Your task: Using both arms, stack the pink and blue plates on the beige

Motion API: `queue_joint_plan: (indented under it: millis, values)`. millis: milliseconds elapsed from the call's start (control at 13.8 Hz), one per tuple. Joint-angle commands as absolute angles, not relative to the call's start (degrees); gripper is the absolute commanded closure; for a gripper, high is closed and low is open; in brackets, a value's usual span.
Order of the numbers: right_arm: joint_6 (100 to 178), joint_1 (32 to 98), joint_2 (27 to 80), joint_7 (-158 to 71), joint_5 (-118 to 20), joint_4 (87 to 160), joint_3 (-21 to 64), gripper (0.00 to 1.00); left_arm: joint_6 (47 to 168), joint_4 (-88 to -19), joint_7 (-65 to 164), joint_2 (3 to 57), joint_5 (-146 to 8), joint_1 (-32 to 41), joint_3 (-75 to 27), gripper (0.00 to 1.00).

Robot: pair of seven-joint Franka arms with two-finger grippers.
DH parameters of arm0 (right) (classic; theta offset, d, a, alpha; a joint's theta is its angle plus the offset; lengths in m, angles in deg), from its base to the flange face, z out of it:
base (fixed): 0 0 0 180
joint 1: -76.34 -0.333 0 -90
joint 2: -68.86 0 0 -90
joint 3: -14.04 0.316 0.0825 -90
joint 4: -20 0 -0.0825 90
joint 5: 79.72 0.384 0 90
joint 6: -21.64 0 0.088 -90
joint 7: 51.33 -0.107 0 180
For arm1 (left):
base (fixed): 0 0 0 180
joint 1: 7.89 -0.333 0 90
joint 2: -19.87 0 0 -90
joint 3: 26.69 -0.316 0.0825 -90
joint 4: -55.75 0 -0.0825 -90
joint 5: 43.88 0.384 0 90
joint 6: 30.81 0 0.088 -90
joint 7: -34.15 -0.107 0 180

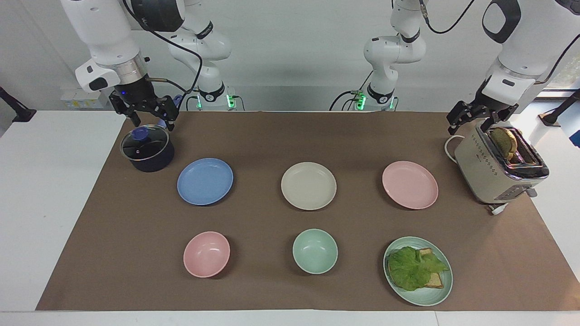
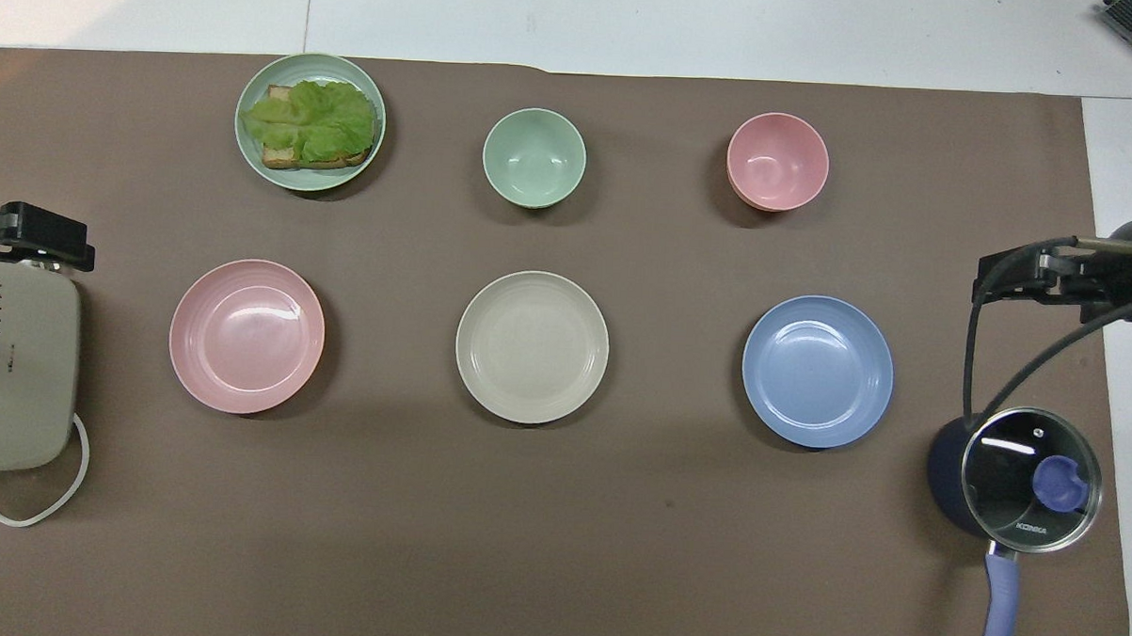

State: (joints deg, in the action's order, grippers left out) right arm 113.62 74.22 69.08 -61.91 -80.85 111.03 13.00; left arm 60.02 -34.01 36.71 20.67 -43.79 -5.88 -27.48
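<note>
Three equal plates lie in a row on the brown mat point(image 1: 272, 136). The beige plate point(image 1: 308, 185) point(image 2: 532, 346) is in the middle. Beside it toward the right arm's end lies the blue plate point(image 1: 205, 181) point(image 2: 817, 371), and toward the left arm's end the pink plate point(image 1: 410, 184) point(image 2: 246, 335). All three are bare and lie apart. My right gripper point(image 1: 153, 121) point(image 2: 1019, 277) hangs open over the lidded pot, holding nothing. My left gripper point(image 1: 471, 124) point(image 2: 51, 239) hangs open over the toaster, also with nothing in it.
A dark pot with a glass lid point(image 1: 147, 149) stands at the right arm's end, a toaster point(image 1: 496, 172) holding bread at the left arm's end. Farther from the robots lie a pink bowl point(image 1: 206, 254), a mint bowl point(image 1: 315, 251) and a green plate point(image 1: 426, 296) with a lettuce sandwich.
</note>
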Motion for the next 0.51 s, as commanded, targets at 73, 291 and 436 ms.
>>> queue_joint_plan:
  millis: [73,291,436]
  values:
    - [114.28,74.76,69.03,-61.09,-80.43,110.88,13.43,0.00,59.63,-34.87,37.23,19.87,-43.09,-5.87,-27.48,0.00]
    - [115.07,74.76,69.12,-61.35,-80.34,111.06,13.51,0.00,59.63,-34.87,37.23,19.87,-43.09,-5.87,-27.48,0.00]
    - [115.95,74.76,69.03,-61.00,-79.82,111.06,13.51,0.00,59.63,-34.87,37.23,19.87,-43.09,-5.87,-27.48,0.00]
